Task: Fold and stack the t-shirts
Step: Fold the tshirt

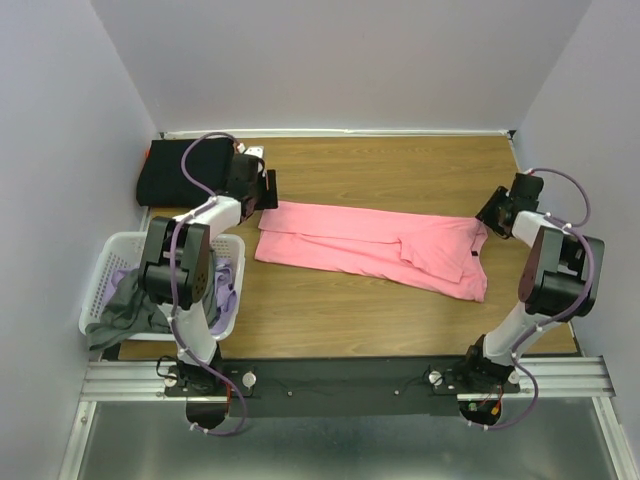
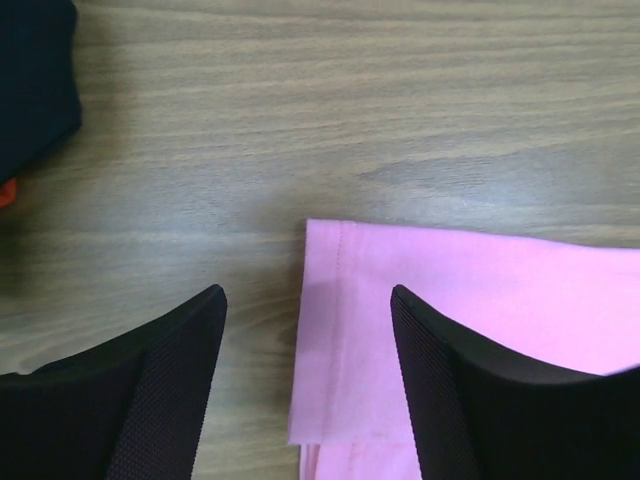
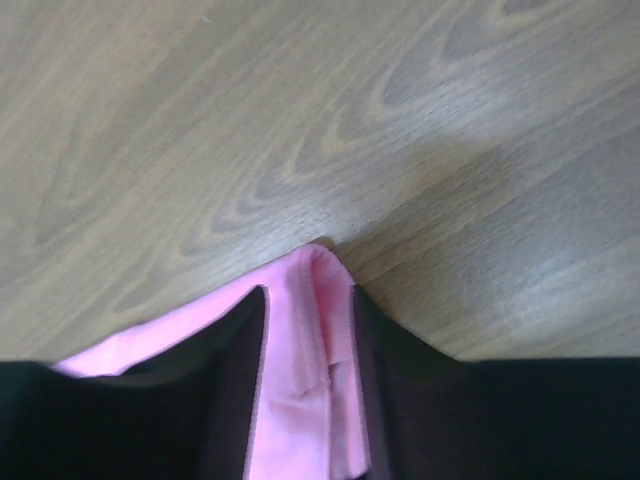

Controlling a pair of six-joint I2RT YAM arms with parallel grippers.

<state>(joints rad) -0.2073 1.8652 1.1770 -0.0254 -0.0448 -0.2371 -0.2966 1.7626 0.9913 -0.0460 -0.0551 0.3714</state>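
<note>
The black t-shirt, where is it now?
In the top view the black cloth t-shirt lies at the wooden table's far left corner, beyond the white lattice plastic basket.

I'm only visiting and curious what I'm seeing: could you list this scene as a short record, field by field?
Pink t-shirt: lying across the middle of the table, partly folded
Black t-shirt: at the far left corner
Laundry basket: near left, grey and lavender cloth inside
Left gripper: open, over the pink t-shirt's left corner
Right gripper: pink cloth between its fingers; grip unclear
</note>
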